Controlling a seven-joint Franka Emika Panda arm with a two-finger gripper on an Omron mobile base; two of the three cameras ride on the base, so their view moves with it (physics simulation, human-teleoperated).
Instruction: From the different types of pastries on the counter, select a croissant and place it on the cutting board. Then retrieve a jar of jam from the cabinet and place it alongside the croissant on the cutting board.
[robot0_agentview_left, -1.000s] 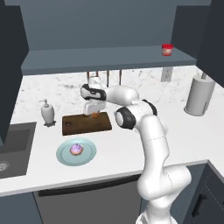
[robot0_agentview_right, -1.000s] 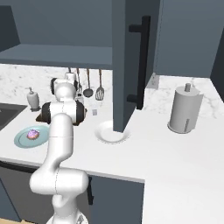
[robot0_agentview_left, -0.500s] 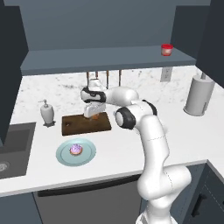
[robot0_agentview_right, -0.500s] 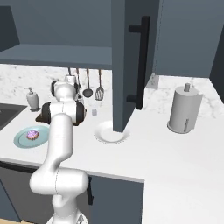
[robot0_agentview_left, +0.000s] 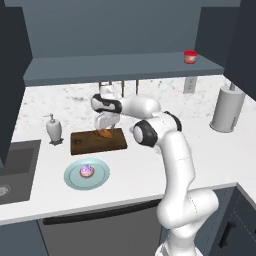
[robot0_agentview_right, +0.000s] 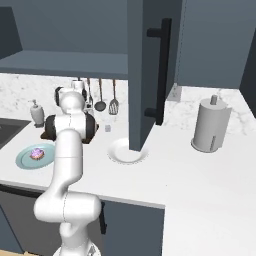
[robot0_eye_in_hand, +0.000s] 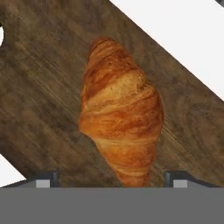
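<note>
My gripper (robot0_agentview_left: 104, 131) has lifted slightly and hangs released, fingers spread either side of the croissant (robot0_eye_in_hand: 121, 110), which lies on the cutting board (robot0_agentview_left: 85, 143). Next, I judge: the jar of jam (robot0_agentview_left: 190, 57) on the cabinet shelf.

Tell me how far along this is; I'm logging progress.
Done: the golden orange-brown croissant lies on the dark brown wooden cutting board. In hand: the gripper hangs right over it, fingertips wide apart. Left: the small red jam jar sits on the cabinet's shelf board.
</note>
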